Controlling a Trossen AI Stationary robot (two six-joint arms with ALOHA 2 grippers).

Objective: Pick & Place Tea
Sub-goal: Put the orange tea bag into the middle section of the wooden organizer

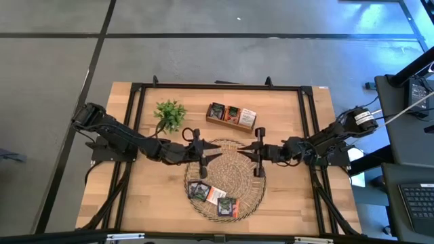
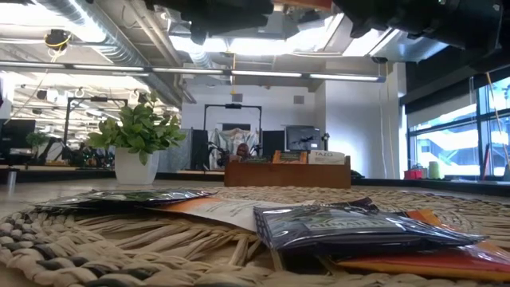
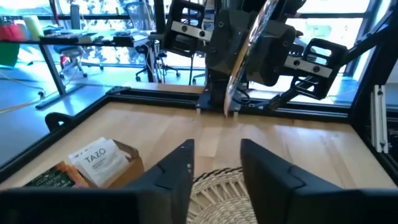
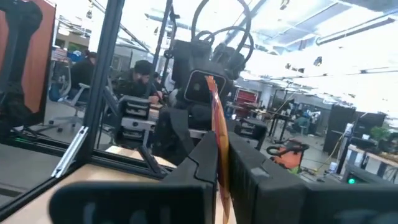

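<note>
Several tea sachets (image 1: 215, 196) lie flat on the near part of the round woven tray (image 1: 247, 179); in the low view they fill the foreground (image 2: 351, 227). Above the tray's far part, my two grippers face each other. My left gripper (image 3: 217, 168) is open with nothing between its fingers, and it stands on the left (image 1: 213, 154). My right gripper (image 4: 221, 146) stands on the right (image 1: 245, 150) and is shut on an orange, shiny sachet (image 3: 247, 50). My right gripper pinches one end of the sachet (image 4: 217, 134) between its two fingers, coming about level from the table's right side. The sachet shows edge-on, and its free part sticks out past the fingertips (image 4: 214, 93). It is lifted clear of the tray.
A brown wooden box (image 1: 230, 115) holding more sachets (image 3: 99, 160) stands at the table's far middle. A small green plant (image 1: 169, 114) in a white pot stands to its left. A black frame (image 1: 135, 91) borders the table. People sit at desks in the room beyond.
</note>
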